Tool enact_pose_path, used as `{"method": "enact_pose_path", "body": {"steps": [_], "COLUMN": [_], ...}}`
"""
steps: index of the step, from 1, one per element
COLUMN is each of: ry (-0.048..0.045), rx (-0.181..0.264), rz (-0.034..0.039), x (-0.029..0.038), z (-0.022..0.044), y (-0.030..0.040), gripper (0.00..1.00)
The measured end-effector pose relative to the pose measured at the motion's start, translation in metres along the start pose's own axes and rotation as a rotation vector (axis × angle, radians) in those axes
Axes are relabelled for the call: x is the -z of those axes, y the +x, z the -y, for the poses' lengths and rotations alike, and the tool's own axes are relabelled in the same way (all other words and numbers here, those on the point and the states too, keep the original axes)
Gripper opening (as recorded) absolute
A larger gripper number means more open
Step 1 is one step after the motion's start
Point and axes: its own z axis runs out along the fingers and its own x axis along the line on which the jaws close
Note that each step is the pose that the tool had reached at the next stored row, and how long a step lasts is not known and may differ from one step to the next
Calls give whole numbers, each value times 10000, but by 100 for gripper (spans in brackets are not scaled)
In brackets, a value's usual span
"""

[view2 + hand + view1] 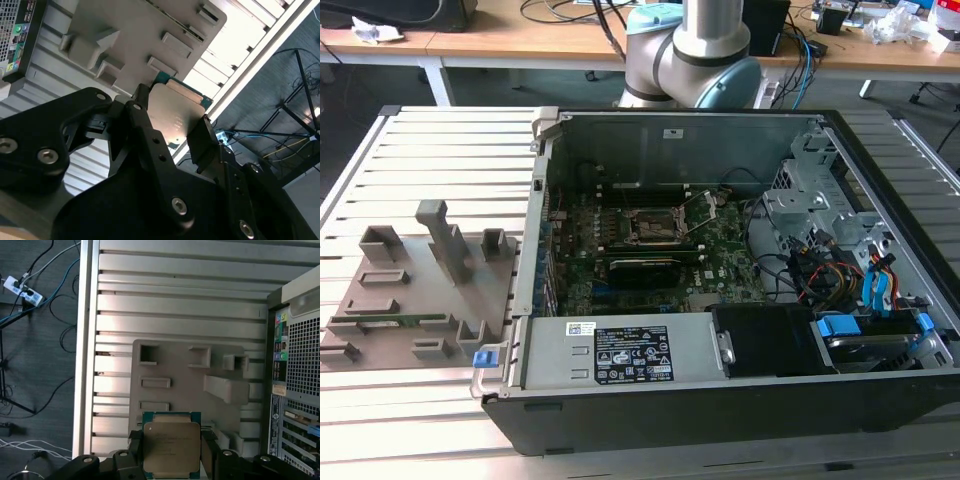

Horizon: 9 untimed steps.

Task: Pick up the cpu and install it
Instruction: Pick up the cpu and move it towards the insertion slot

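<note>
The cpu (pixel 171 452) is pinched by two opposite edges between the black, angular fingers (pixel 209 450) of the gripper (pixel 171 447), as is seen in both wrist views. It is a flat square chip with a matte silvery-beige metal lid, and a thin green-blue strip of board is visible along its rim. It is held clear of any surface, and in the first wrist view the grey plastic fixture plate (pixel 175 370) is seen behind it, moulded with upright blocks and shallow rectangular pockets. The plate lies flat on the counter (pixel 180 295), a pale metal surface of long parallel ribs. Just beside the plate stands the black computer case (pixel 740 400), laid open in the exterior view, where a green motherboard is exposed with the dark square socket (pixel 655 226) framed in bright metal near its middle
</note>
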Motion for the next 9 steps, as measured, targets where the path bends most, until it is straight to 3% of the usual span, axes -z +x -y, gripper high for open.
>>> {"method": "enact_pose_path", "body": {"steps": [3, 5, 7, 9], "ry": [48, 74, 119, 157], "rx": [2, 2, 3, 4], "rz": [-2, -5, -7, -9], "x": [-7, -7, -12, -14], "z": [-7, -14, -25, -33], "y": [-269, -344, -500, -605], "gripper": [55, 55, 55, 55]}}
